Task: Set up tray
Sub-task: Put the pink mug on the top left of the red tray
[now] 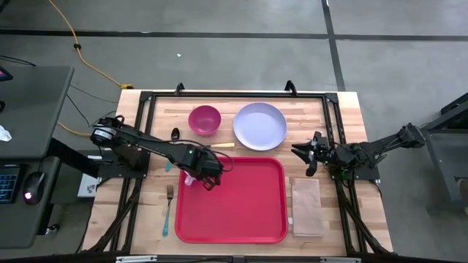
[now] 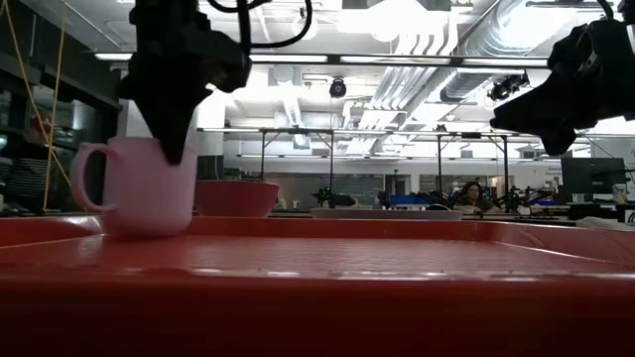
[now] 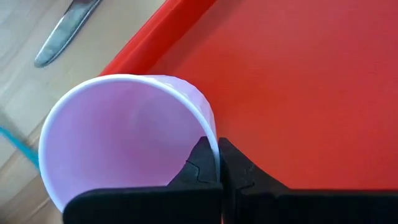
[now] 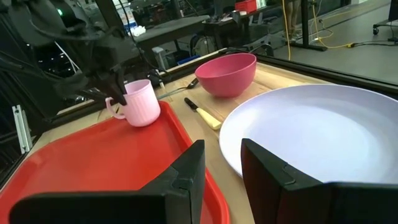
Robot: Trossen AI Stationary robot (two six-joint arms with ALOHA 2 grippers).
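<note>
My left gripper [image 3: 219, 163] pinches the pale pink plastic mug's [image 3: 124, 140] rim, mug standing at the large red plastic tray's [image 1: 248, 212] far-left corner; my right gripper [image 1: 306, 155], part-open and empty, hovers beside the lavender plate [image 1: 259, 125].

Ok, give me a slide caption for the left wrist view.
Left gripper shut on the pink mug's rim, mug standing on the red tray near its edge.

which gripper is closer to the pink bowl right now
Left. The left gripper is shut on the mug rim at the tray's corner, just below the pink bowl. The right gripper hovers past the plate, farther away.
</note>
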